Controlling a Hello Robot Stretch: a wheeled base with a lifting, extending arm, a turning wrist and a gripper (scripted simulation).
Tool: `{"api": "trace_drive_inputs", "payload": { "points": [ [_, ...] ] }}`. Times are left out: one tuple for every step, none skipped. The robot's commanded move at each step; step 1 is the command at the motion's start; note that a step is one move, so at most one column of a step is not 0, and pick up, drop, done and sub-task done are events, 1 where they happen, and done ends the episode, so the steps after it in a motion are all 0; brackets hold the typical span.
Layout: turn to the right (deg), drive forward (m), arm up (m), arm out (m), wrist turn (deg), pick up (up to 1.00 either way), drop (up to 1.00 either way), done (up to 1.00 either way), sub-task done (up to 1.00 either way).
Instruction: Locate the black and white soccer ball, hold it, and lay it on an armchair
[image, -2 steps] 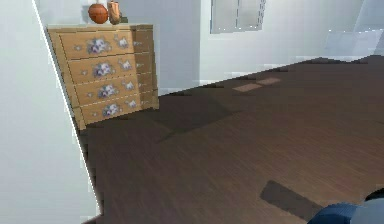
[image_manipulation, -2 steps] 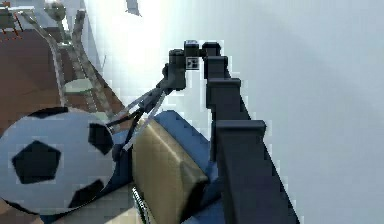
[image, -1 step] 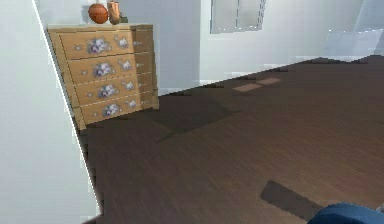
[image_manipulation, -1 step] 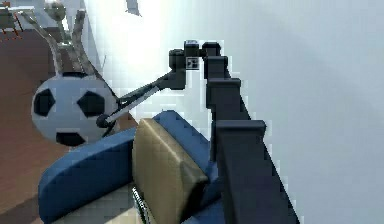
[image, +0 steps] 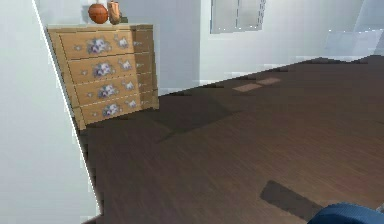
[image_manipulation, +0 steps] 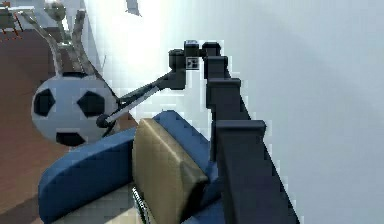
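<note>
Over brown floor (image_manipulation: 15, 70), tool (image_manipulation: 103, 122) holds white, black-patched soccer ball (image_manipulation: 68, 110).

The dark wooden floor (image: 250, 150) carries a light wooden chest (image: 105, 75) with four drawers at the forward view's left. On top of the chest, an orange-brown ball (image: 98, 12) and a small brown vase (image: 116, 12) stand side by side. In the arm side view, a tan cushion (image_manipulation: 165, 170) rests in a blue armchair (image_manipulation: 90, 170).

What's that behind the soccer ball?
A grey statue with raised arms stands behind the soccer ball. The ball covers its lower part, so its base cannot be seen.
</note>
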Motion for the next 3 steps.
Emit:
{"api": "trace_drive_inputs", "payload": {
  "points": [
    [0.0, 0.00, -0.50, 0.00, 0.0, 0.00, 0.00, 0.00, 0.00],
    [0.0, 0.00, 0.00, 0.00, 0.0, 0.00, 1.00, 0.00, 0.00],
    [0.0, 0.00, 0.00, -0.10, 0.0, 0.00, 0.00, 0.00, 0.00]
  ]
}}
